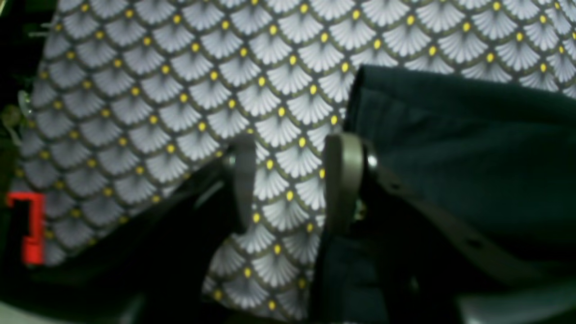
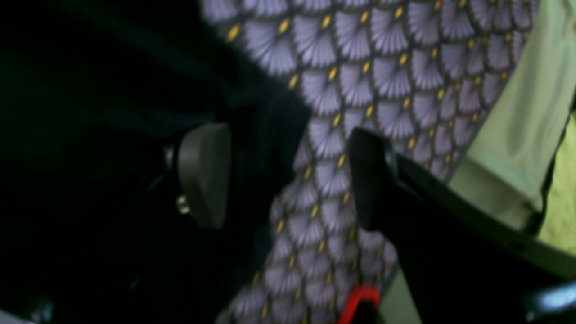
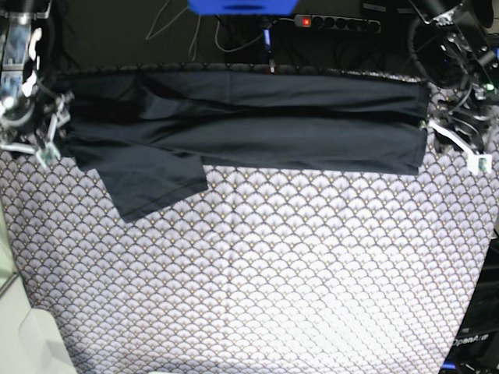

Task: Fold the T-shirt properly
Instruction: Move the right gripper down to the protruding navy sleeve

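T-shirt (image 3: pixel 257 128) is lying folded in a long band across the far edge of the patterned surface (image 3: pixel 257 265), one sleeve spilling forward. Left hand (image 1: pixel 290 180) is hovering released just beside its end; right hand (image 2: pixel 288 175) is gaping, grasping nothing, straddling the opposite edge.

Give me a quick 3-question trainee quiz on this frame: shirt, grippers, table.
1. True or false: the T-shirt lies as a long band across the far part of the patterned tablecloth.
2. Which part sticks out toward the camera in the base view? A) a sleeve B) the collar C) the neck tag
3. Fill in: the fingers of the left gripper and those of the right gripper stand ____, holding no cloth.

Key: 1 true; 2 A; 3 open
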Robot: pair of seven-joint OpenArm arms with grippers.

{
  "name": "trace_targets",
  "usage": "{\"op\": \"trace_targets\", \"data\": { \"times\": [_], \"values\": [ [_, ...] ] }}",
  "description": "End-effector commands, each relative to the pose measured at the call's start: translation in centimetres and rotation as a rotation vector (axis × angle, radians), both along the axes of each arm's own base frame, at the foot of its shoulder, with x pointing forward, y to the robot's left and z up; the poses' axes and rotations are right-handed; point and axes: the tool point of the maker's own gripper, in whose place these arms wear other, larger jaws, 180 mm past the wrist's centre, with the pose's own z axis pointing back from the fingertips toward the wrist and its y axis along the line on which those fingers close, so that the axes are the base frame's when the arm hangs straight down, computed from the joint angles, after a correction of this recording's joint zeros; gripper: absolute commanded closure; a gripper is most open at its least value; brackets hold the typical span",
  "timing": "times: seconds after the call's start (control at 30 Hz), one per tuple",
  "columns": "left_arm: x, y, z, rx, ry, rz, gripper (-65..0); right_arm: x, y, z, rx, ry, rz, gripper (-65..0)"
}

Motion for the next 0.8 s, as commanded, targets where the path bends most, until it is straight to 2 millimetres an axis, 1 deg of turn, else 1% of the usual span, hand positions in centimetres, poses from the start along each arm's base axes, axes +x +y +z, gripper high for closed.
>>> {"op": "trace_targets", "data": {
  "times": [0.0,0.1,0.17,0.3,0.33,0.37,0.47,0.5,0.57,0.63,0.7,0.77],
  "values": [
    [0.6,0.6,0.9,0.014,-0.032,-0.001,-24.8,0.8,0.1,1.6,-0.01,-0.054,0.022,-41.9],
    [0.4,0.7,0.5,0.008,-0.021,0.003,-24.8,-0.8,-0.2,2.0,-0.026,-0.046,0.022,-41.9],
    [0.4,0.8,0.4,0.007,-0.017,0.004,-24.8,-1.8,-0.4,1.7,-0.029,-0.025,0.019,-41.9],
    [0.1,1.1,0.4,0.011,-0.012,0.009,-24.8,-2.7,-0.6,1.2,-0.03,-0.003,0.012,-41.9],
    [0.0,1.1,0.3,0.011,-0.011,0.009,-24.8,-2.9,-1.1,1.4,-0.036,-0.004,0.001,-41.9],
    [0.0,1.1,0.3,0.011,-0.011,0.009,-24.8,-2.8,-1.7,2.1,-0.047,-0.023,-0.015,-41.9],
    [0.0,1.2,0.4,0.016,-0.009,0.008,-24.8,-2.2,-3.0,3.4,-0.051,-0.081,-0.042,-41.9],
    [0.0,1.5,0.6,0.023,-0.009,0.007,-24.8,-1.7,-3.1,4.1,-0.054,-0.106,-0.043,-42.0],
    [0.0,1.6,0.6,0.025,-0.01,0.008,-24.8,0.0,-3.2,5.7,-0.067,-0.163,-0.045,-42.2],
    [0.1,1.5,0.9,0.028,-0.017,0.004,-24.8,1.2,-3.4,6.9,-0.079,-0.197,-0.046,-42.3],
    [0.1,1.5,0.9,0.028,-0.017,0.004,-24.8,2.7,-3.2,8.3,-0.093,-0.236,-0.044,-42.3],
    [0.2,1.4,0.9,0.028,-0.019,0.001,-24.8,4.2,-2.7,9.1,-0.096,-0.26,-0.038,-42.3]
  ]
}}
